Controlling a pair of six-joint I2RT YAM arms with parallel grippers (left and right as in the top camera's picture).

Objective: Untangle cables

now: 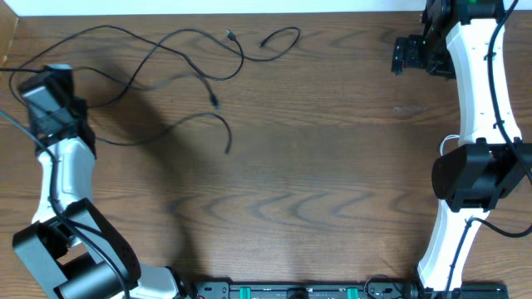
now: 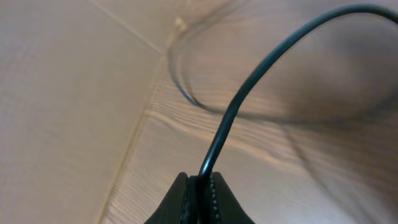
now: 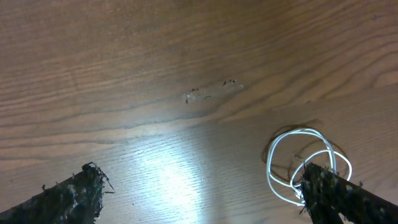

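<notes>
Plainly, left pincer [image 2: 198, 198] clamped shut on black cable [image 2: 227, 118]; cable sprawls rightward from it across worktop [image 1: 332, 166], long axis left-right. Right pincer [image 3: 202, 193] open, gripping nothing. White cable [image 3: 297, 131] coiled far right of left pincer.

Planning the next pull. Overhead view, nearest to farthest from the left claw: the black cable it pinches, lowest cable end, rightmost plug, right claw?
1. Black cable: pinched in the left claw, far left.
2. Lowest cable end: left of centre.
3. Rightmost plug: top, near centre.
4. Right claw: top right, open.
</notes>
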